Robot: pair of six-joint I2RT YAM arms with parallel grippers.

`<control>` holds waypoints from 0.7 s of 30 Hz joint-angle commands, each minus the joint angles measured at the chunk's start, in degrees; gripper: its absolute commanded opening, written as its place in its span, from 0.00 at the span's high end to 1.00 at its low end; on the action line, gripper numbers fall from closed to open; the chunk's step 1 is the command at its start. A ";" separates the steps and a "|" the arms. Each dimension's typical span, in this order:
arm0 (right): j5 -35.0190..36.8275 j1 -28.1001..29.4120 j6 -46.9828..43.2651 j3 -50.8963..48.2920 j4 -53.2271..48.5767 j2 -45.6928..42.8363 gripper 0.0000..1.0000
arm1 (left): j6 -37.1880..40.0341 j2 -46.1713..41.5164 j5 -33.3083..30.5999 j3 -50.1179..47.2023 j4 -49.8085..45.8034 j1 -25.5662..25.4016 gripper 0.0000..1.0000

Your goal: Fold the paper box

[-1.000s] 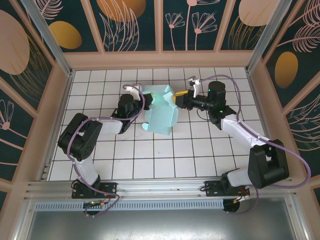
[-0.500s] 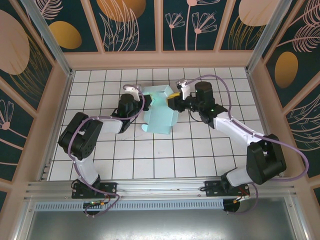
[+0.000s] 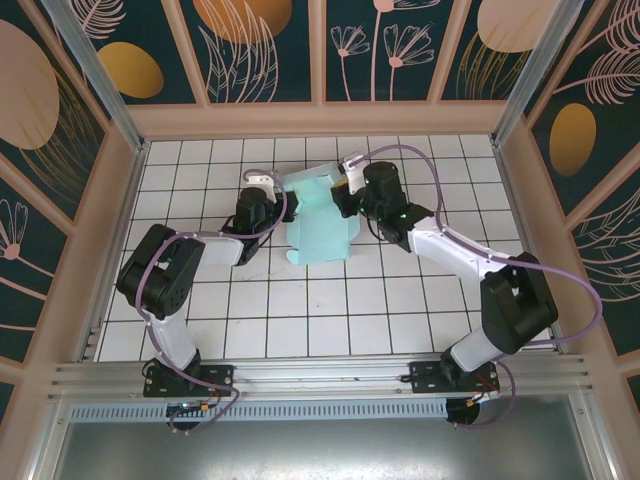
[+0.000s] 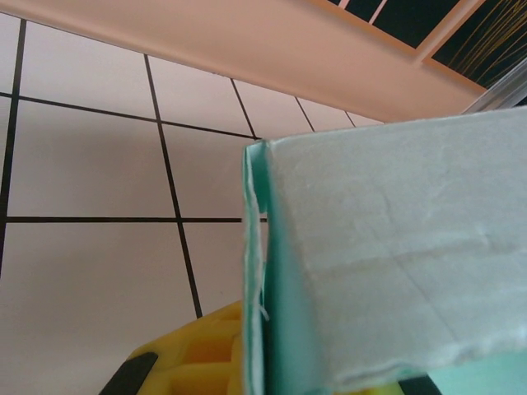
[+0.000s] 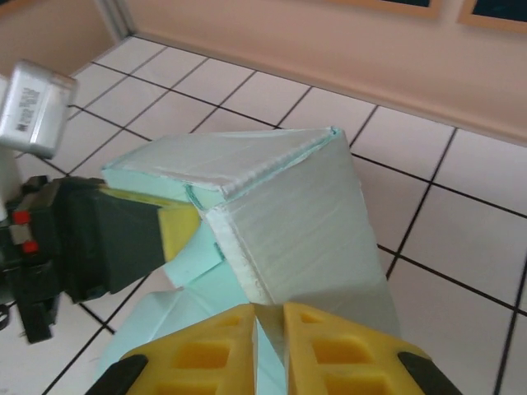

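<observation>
**Thin card pinched from both sides: tearing and stray creases are the worry**

The paper box (image 3: 320, 225) lies on the white-tiled desk (image 3: 300, 320) toward its far side, between the two arms. It is partly raised: walls stand at its far end, while flaps lie flat nearer the arms. The left tool (image 3: 286, 205) is clamped tight on the box's left wall. The right tool (image 3: 340, 203) has its yellow fingers (image 5: 222, 346) drawn almost together on the card of the right wall, which I judge to be a pinch.

With both sides gripped, arms that pull apart or twist against each other could tear the card at a fold or crease it off the score line. Pressing inward too hard could buckle a panel. If either pinch slips, the raised wall may drop flat, and the box could slide, since nothing else pins it to the smooth tiles.

The overhead view gives the layout and the flat flaps, but the wrists cover the grips. The right wrist view shows the corner where two walls meet, with the left tool's pad against the far wall. The left wrist view shows the card edge-on beside its yellow pad (image 4: 198, 350), and a faint crease across the panel.
</observation>
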 commanded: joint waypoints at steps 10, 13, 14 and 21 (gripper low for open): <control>20.65 5.64 -1.96 4.42 1.47 6.69 0.84 | 1.89 -1.69 5.16 0.70 1.87 -1.09 1.00; 18.04 5.46 -2.56 3.85 2.49 6.62 0.74 | 2.00 -2.01 4.99 0.42 2.02 -1.07 1.00; 17.10 5.19 -2.44 3.60 2.68 6.50 0.73 | 2.02 -2.09 4.92 0.27 2.05 -1.09 1.00; 18.17 3.80 -1.87 5.26 0.98 7.87 0.79 | 2.00 -3.21 5.50 -0.27 2.49 -1.09 1.00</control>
